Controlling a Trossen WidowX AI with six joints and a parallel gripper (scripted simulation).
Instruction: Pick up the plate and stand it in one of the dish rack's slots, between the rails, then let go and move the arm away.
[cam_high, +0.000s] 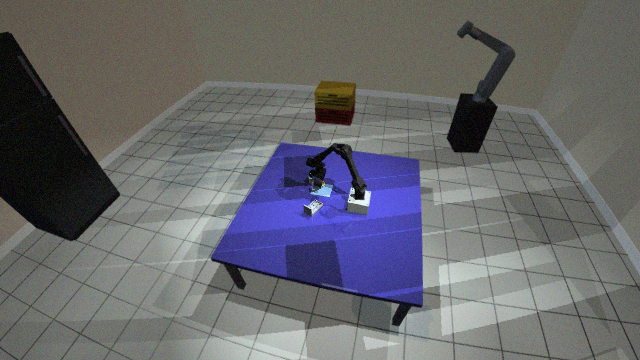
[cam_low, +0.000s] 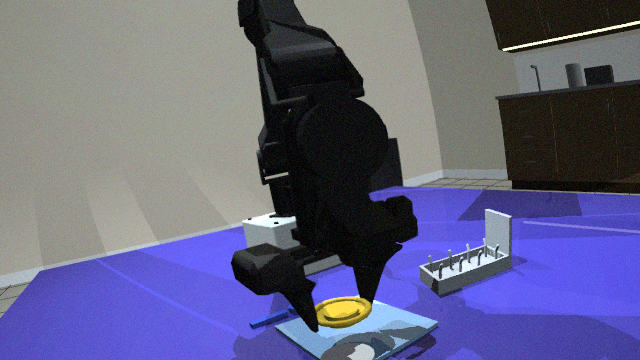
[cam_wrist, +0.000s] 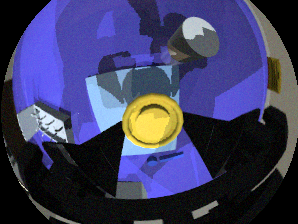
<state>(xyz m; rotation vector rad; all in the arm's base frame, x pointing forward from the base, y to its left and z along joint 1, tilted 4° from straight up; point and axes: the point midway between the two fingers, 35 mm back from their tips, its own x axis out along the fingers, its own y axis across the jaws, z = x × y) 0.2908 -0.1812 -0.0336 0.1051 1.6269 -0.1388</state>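
Observation:
The yellow round plate (cam_low: 344, 311) (cam_wrist: 152, 121) is held between the fingertips of my gripper (cam_low: 344, 317) (cam_wrist: 152, 120), which is shut on its opposite edges. The plate is roughly level and appears a little above the light blue square mat (cam_low: 420, 323) (cam_wrist: 102, 117) (cam_high: 325, 192). The dish rack (cam_low: 475, 280) (cam_high: 315, 210) (cam_wrist: 25, 124) stands on the table apart from the gripper, to its right in the exterior view. It has two rows of upright pegs and a tall panel at one end. No plate stands in it.
A whitish cup (cam_wrist: 202, 37) (cam_low: 362, 351) stands beside the mat, partly cut off in the exterior view. A blue spoon-like utensil (cam_wrist: 167, 157) (cam_low: 267, 319) lies at the mat's other side. The arm's white base block (cam_high: 358, 205) (cam_low: 265, 232) is behind the gripper in the exterior view.

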